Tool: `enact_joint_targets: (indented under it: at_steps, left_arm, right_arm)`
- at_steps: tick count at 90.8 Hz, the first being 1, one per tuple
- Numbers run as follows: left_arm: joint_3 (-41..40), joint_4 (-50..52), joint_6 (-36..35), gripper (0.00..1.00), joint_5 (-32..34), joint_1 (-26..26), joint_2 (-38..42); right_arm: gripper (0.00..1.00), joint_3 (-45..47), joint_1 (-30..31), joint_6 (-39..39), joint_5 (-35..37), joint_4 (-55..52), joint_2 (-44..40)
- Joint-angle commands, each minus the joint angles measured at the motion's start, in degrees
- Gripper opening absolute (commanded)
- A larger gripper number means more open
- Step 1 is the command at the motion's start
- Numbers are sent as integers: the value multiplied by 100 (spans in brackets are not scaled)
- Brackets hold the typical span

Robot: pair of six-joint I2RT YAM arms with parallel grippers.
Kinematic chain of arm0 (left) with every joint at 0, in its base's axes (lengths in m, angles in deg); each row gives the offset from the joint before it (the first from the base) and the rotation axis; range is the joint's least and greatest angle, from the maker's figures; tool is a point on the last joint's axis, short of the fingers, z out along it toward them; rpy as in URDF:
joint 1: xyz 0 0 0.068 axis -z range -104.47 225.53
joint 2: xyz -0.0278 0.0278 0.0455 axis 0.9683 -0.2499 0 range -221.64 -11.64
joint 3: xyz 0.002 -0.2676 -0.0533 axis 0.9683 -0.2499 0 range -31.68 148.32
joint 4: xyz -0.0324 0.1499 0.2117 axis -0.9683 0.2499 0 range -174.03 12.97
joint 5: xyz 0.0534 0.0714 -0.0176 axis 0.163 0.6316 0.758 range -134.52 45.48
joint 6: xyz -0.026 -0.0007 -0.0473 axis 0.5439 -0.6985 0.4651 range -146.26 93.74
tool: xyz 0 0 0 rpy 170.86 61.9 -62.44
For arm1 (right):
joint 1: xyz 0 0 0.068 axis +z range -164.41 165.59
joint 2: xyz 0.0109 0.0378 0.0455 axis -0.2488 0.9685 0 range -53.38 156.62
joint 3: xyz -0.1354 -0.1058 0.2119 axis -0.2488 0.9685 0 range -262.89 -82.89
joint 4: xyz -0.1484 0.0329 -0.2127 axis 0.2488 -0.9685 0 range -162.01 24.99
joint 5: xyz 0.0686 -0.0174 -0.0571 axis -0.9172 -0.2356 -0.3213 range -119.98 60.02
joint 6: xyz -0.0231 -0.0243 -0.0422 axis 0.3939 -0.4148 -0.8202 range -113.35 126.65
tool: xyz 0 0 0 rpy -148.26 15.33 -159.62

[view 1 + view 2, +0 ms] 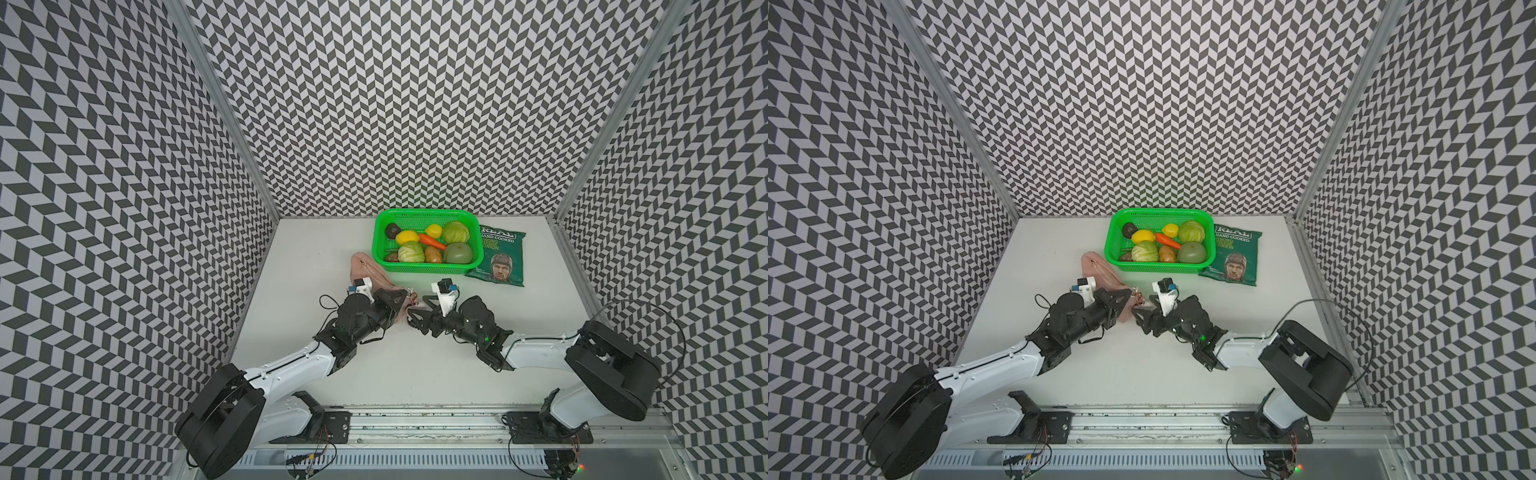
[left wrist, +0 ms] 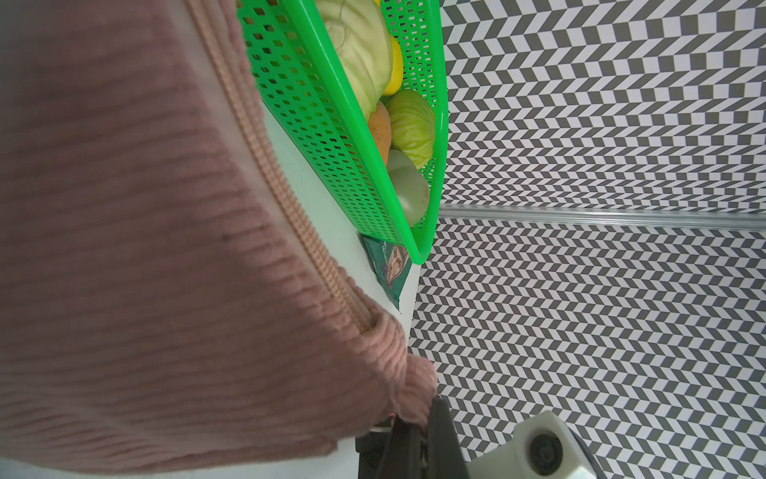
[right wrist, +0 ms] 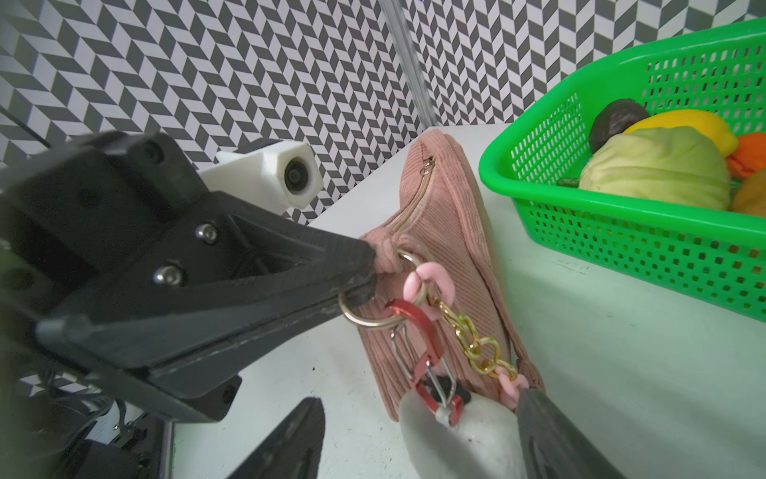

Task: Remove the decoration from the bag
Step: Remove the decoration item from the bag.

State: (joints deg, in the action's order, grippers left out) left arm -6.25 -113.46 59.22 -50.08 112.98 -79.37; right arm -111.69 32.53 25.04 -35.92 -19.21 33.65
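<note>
The pink corduroy bag (image 1: 365, 270) lies on the white table, left of the basket. My left gripper (image 2: 414, 414) is shut on the bag's near end, beside a gold ring (image 3: 364, 321). A red carabiner (image 3: 422, 331) hangs from that ring and links to the decoration (image 3: 456, 439), a white plush with a dark end. A gold and pink chain (image 3: 472, 344) hangs from the same ring. My right gripper (image 3: 418, 398) is open around the decoration, which lies against one finger and well clear of the other. In both top views the two grippers meet tip to tip at mid table.
A green basket (image 1: 428, 270) of toy vegetables stands just behind the bag. A dark green crisp packet (image 1: 498, 257) lies to its right. Patterned walls close in the table on three sides.
</note>
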Motion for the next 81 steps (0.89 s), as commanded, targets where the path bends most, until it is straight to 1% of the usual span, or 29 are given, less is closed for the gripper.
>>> enact_joint_targets:
  at_steps: [1,10,14,18,22,46,55,72,81]
  left_arm:
    - [199,-130,-118,0,133,-36,172]
    - [186,-130,-118,0,141,-36,172]
    - [189,-129,-118,0,143,-36,172]
    - [188,-126,-118,0,150,-36,180]
    - [190,-132,-118,0,158,-36,187]
    - [166,-132,-118,0,176,-37,189]
    - [164,-117,-112,0,189,-36,207]
    - [202,-59,-93,0,200,-36,248]
    - [228,5,-56,0,229,-36,276]
  right_arm:
    - [79,105,-28,-62,349,-92,-262]
    - [84,118,-27,-64,509,-259,-415]
    - [88,124,-32,-57,608,-330,-485]
    - [96,137,-28,-44,732,-401,-555]
    - [100,146,-29,-38,868,-481,-624]
    - [100,175,-31,231,1740,-962,-912]
    - [100,143,-27,236,1937,-1098,-931]
    - [100,279,-32,402,2752,-1113,-1059]
    - [100,226,-19,440,2757,-1408,-1218]
